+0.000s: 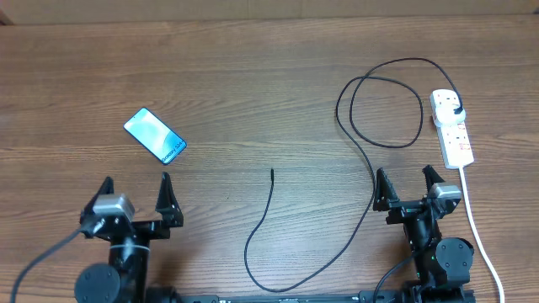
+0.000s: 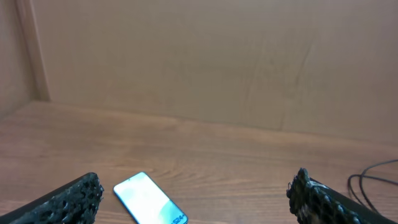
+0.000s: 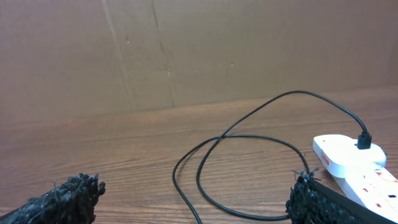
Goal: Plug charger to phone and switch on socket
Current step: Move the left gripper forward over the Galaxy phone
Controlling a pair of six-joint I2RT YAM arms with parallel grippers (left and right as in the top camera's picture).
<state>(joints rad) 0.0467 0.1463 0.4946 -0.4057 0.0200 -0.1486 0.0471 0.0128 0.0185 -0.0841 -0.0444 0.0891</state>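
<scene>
The phone [image 1: 154, 134] lies flat on the wooden table at the left, its screen glowing light blue; the left wrist view shows the phone [image 2: 149, 200] low between the fingers. My left gripper [image 1: 136, 192] stands open just in front of it, holding nothing. The charger [image 1: 370, 168] is a thin black cable: its black plug [image 1: 455, 109] sits in the far end of the white socket [image 1: 452, 127] at the right, it loops across the table, and its connector tip [image 1: 272, 172] lies loose at the centre. My right gripper [image 1: 408, 186] is open in front of the loop [image 3: 242, 168], empty.
The socket's white cord [image 1: 478, 227] runs toward the front edge, right of the right arm. A brown cardboard wall [image 2: 205, 56] backs the table. The charger's slack curves down to the front edge [image 1: 269, 282] between the two arms.
</scene>
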